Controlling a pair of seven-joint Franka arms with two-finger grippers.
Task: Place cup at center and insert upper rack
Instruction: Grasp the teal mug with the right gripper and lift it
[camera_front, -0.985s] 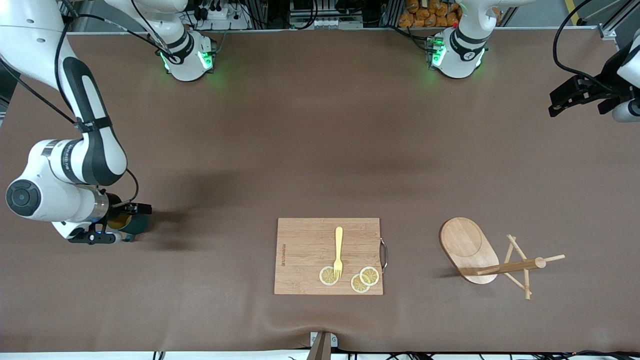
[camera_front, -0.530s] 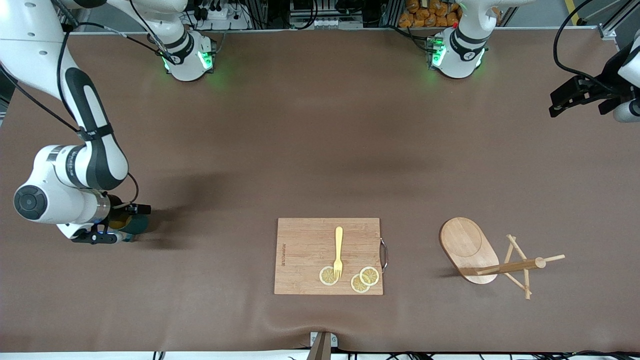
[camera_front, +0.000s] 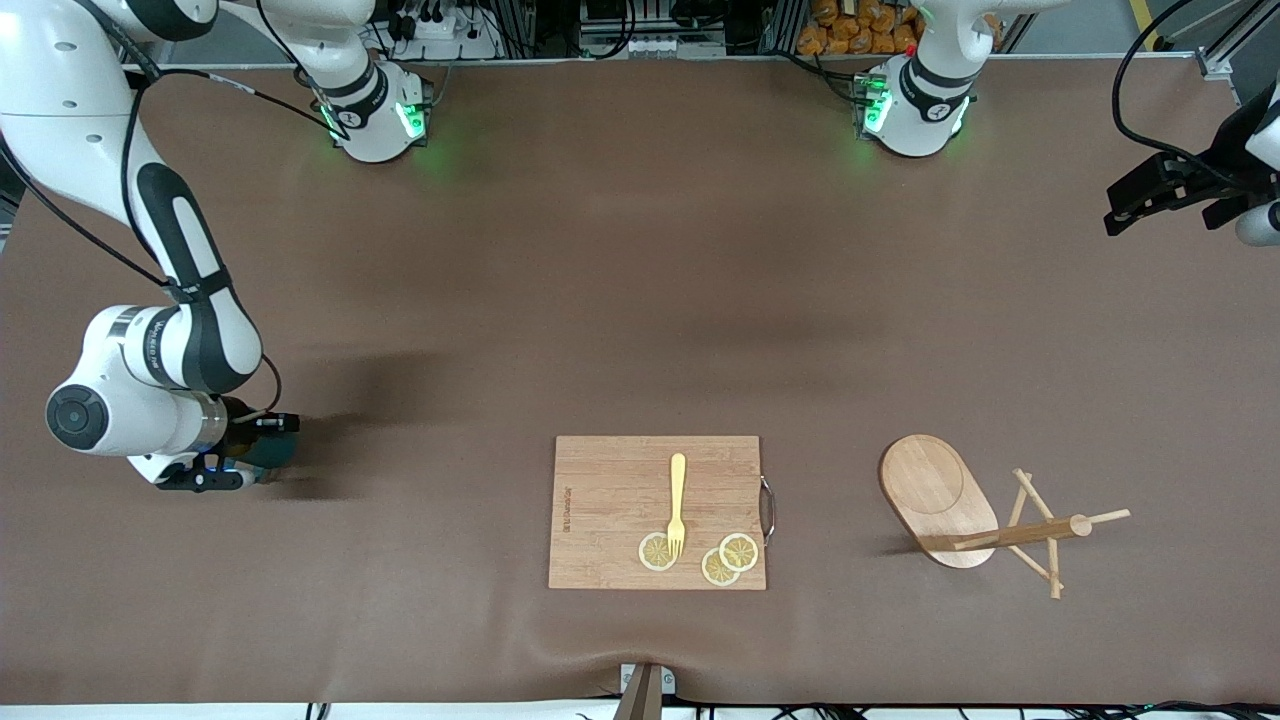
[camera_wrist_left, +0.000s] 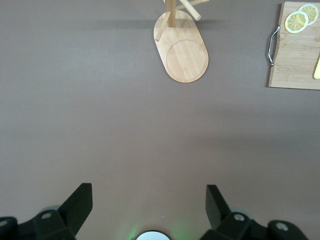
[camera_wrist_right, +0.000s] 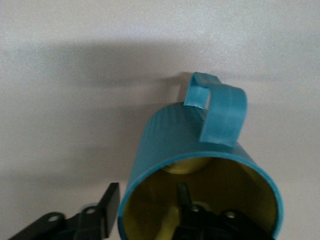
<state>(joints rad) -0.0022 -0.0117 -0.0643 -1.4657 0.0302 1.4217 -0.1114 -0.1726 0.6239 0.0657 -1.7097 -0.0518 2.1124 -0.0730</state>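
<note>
Nothing of the task is finished yet. The cup (camera_front: 270, 452) stands on the table (camera_front: 640, 300) at about nine o'clock in the front view, well away from the centre. The right gripper (camera_front: 250, 452) is down on it, one finger inside and one outside the wall, not yet pinched shut. The rack (camera_front: 940, 495) stands upright at about four o'clock, untouched. The left gripper (camera_wrist_left: 147, 200) waits at about two o'clock, fingers spread wide and empty. Carrying the cup over and the rack step both remain.
</note>
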